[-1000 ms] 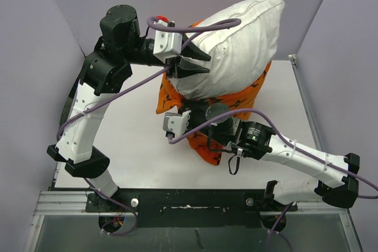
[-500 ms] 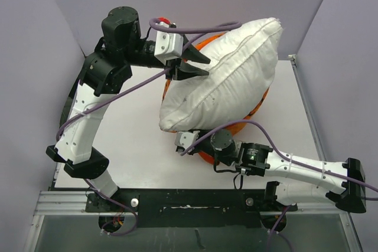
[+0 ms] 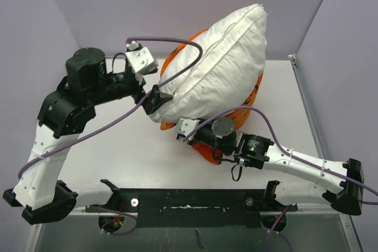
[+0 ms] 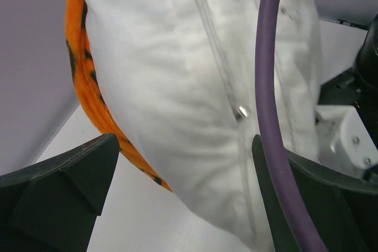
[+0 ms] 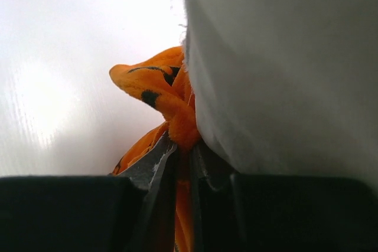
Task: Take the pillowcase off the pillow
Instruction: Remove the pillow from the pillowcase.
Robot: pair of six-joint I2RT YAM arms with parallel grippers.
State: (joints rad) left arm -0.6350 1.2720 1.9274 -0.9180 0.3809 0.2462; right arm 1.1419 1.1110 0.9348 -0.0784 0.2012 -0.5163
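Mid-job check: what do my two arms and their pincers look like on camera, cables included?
The left arm and right arm match: white shells with black joint housings. The left pincer and right pincer each have two dark wedge-shaped fingers, with a white camera block at the wrist. A purple cable loops along each arm. No markings are legible.

2 white-and-black arms (image 3: 44,146), purple cables (image 4: 267,87), seemingly dark-grey gripper fingers (image 4: 65,175).
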